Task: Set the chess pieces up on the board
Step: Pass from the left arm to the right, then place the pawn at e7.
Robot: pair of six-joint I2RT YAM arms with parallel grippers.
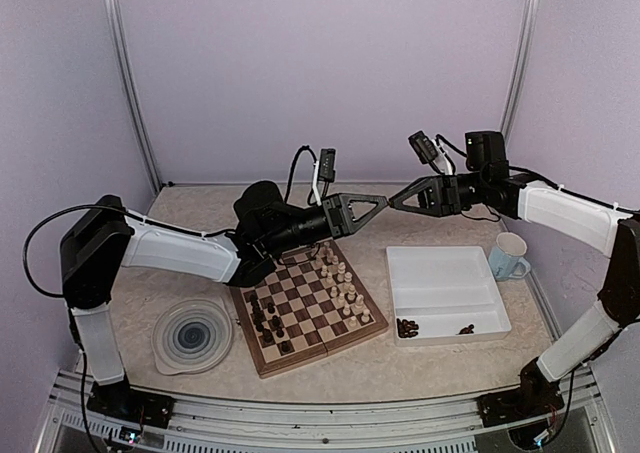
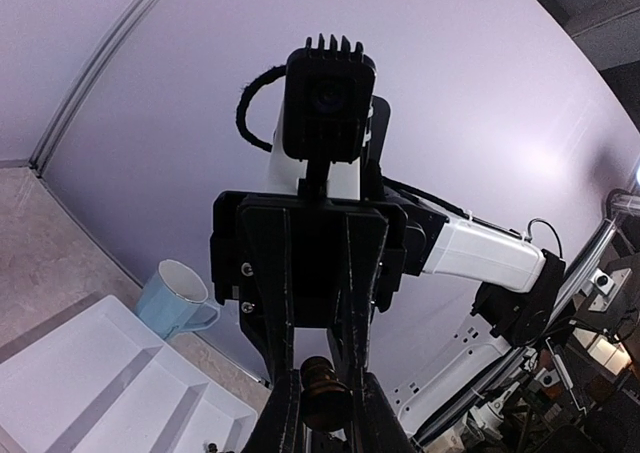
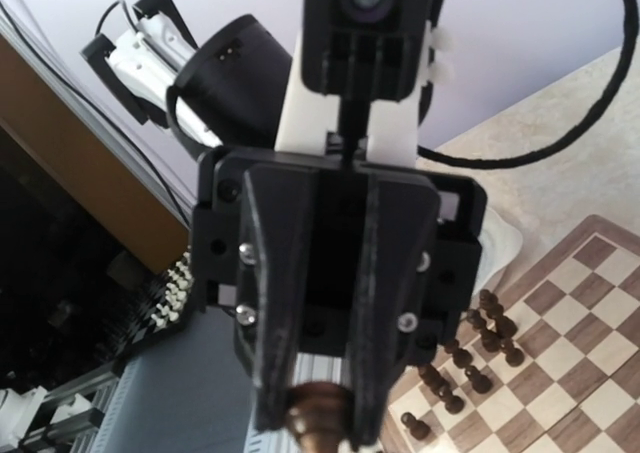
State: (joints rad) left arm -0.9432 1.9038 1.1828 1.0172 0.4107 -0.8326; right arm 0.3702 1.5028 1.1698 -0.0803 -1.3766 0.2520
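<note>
My left gripper (image 1: 384, 202) and right gripper (image 1: 394, 201) meet tip to tip in the air above the far edge of the board (image 1: 262, 365). A dark brown chess piece (image 2: 325, 405) sits between the left fingers, which are shut on it. The right gripper's narrow-set fingers (image 2: 262, 303) reach the same piece from the other side. In the right wrist view the piece (image 3: 318, 418) shows between the left gripper's fingertips. Dark pieces (image 1: 266, 318) stand on the board's left side and pale pieces (image 1: 345, 288) on its right. More dark pieces (image 1: 407, 327) lie in the white tray (image 1: 445, 268).
A pale blue mug (image 1: 508, 256) stands right of the tray. A round blue-swirl plate (image 1: 192, 335) lies left of the board. The left arm stretches across above the board's far left corner. The enclosure walls stand behind and at both sides.
</note>
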